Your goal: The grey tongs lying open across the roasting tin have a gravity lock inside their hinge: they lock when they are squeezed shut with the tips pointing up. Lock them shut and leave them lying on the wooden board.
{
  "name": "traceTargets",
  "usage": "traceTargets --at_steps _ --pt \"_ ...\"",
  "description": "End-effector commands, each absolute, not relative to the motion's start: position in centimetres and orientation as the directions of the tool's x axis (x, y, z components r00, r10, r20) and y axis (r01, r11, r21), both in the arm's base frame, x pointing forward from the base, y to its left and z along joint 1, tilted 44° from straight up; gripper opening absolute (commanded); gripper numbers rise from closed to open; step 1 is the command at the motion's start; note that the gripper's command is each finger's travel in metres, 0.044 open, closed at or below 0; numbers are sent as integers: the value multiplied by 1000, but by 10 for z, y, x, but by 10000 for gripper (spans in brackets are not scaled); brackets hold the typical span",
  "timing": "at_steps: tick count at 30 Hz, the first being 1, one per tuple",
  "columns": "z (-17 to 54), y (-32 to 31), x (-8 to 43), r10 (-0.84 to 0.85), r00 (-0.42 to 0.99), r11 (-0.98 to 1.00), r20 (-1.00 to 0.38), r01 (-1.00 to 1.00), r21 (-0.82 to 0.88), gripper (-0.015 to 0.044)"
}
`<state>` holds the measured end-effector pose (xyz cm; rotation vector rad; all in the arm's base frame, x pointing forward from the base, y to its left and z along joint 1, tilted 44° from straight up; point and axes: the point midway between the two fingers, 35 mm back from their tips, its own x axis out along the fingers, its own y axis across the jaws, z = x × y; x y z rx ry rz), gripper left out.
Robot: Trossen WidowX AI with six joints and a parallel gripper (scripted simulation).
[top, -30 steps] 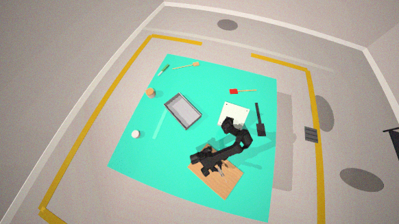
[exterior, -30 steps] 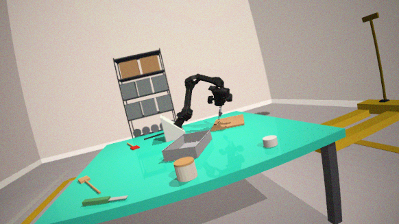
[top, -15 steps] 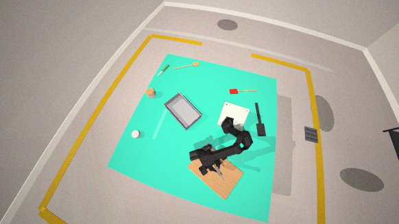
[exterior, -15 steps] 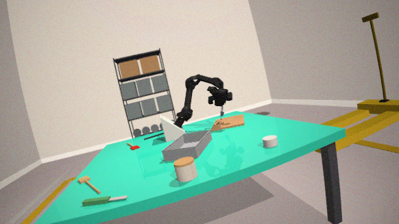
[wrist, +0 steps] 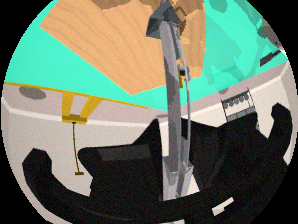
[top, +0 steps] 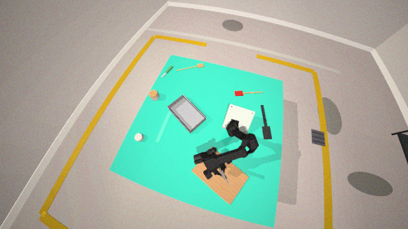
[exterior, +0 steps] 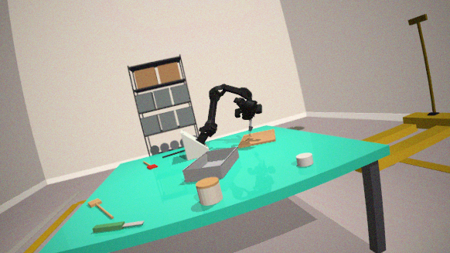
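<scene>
The grey tongs (top: 224, 176) (exterior: 250, 124) (wrist: 172, 90) are held over the wooden board (top: 231, 198) (exterior: 267, 137) (wrist: 110, 50), pointing steeply down in the exterior view. Their two arms lie close together in the wrist view, with the dark grey end farthest from the fingers and lowest. My gripper (top: 220, 169) (exterior: 250, 120) (wrist: 164, 121) is shut on the tongs' arms. Whether the lock inside the hinge is engaged cannot be seen. The roasting tin (top: 198, 125) (exterior: 201, 174) stands apart from the arm, with no tongs across it.
A jar with a wooden lid (top: 153, 94) (exterior: 209, 193) and a white round pot (top: 139, 136) (exterior: 305, 159) stand beyond the tin. A red-headed tool (top: 239, 93) (exterior: 151, 166) and a black spatula (top: 266, 132) lie near the white base plate (top: 242, 110). A green-handled knife (top: 169, 69) (exterior: 109, 227) lies far off.
</scene>
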<state>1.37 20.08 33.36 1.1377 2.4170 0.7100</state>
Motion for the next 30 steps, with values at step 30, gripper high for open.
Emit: traceTargets --at_steps 30 --pt "307 197 -18 610 -588 792 -531 438 426 -150"
